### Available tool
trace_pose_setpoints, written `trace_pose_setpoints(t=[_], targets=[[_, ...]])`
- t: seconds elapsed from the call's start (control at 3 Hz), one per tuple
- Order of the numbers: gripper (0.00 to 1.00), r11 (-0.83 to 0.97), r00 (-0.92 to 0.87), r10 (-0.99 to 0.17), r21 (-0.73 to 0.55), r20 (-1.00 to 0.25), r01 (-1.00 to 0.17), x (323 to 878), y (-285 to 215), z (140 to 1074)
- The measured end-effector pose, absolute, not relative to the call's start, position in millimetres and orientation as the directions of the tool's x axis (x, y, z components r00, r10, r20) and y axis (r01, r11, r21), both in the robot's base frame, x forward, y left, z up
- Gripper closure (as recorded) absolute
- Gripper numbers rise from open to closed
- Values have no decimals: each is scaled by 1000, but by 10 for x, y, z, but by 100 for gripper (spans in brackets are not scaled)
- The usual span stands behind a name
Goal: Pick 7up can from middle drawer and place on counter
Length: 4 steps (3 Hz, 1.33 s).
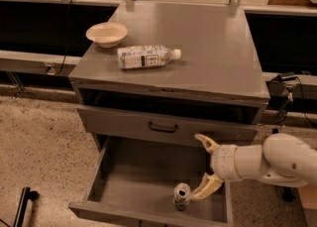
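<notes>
The 7up can (181,196) stands upright on the floor of the open middle drawer (133,186), near its front right. My gripper (202,167) is open, with one pale finger above and one below. It hangs over the drawer just right of the can. The lower fingertip is close beside the can; I cannot tell if it touches. The counter (208,47) is the grey top of the cabinet above.
A clear plastic bottle with a white label (146,56) lies on its side on the counter. A cream bowl (106,34) sits at the counter's back left. A closed drawer front with a dark handle (163,128) is above the open drawer.
</notes>
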<state>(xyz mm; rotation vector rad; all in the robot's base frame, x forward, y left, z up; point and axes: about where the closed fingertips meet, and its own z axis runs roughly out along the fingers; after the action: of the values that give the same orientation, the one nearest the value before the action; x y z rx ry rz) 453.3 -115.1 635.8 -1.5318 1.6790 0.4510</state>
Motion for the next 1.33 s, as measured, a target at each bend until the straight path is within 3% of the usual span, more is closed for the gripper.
trace_pose_setpoints(t=[0.67, 1.33], targets=[[0, 103, 102, -488, -173, -867, -980, 4370, -773, 5263], [0, 147, 33, -472, -115, -881, -982, 4405, -797, 4909]])
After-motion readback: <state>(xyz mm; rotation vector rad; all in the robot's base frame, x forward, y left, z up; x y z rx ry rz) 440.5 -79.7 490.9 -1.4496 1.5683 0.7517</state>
